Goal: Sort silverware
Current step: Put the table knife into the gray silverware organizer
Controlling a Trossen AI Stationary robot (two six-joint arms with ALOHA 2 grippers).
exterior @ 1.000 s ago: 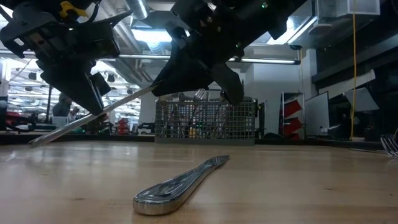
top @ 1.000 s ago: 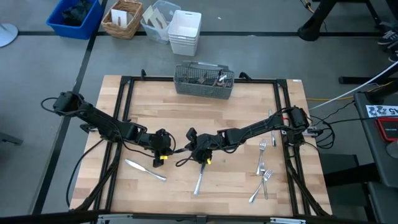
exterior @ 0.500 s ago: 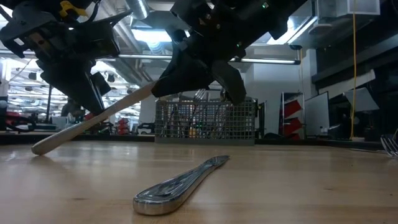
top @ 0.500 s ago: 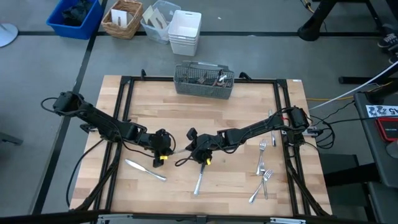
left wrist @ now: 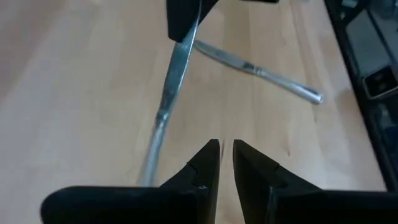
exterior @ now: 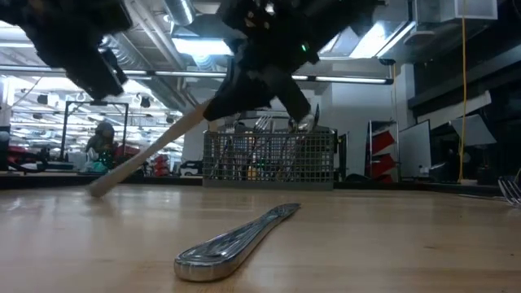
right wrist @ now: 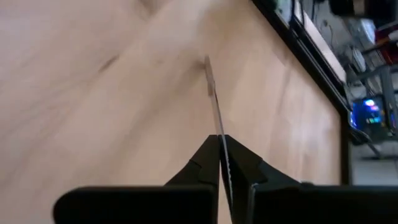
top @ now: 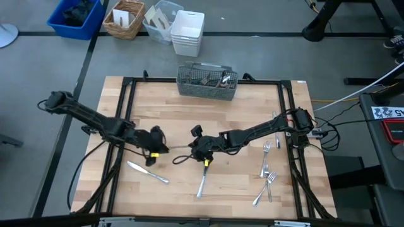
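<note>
Where silverware [top: 267, 171] lies, wooden table [top: 208, 120], grey floor [top: 50, 63]

A grey wire-mesh caddy [top: 207, 81] stands at the far middle edge of the light wooden worktop [top: 189, 120], and shows against the room behind in the low view [exterior: 269, 157]. A black metal frame [top: 129, 101] runs around the worktop's edges. On the grey floor beyond lie a blue bin [top: 76, 17], a wicker basket [top: 124, 19], a clear plastic tub [top: 161, 19] and a stack of white containers [top: 187, 31], side by side in a row.
</note>
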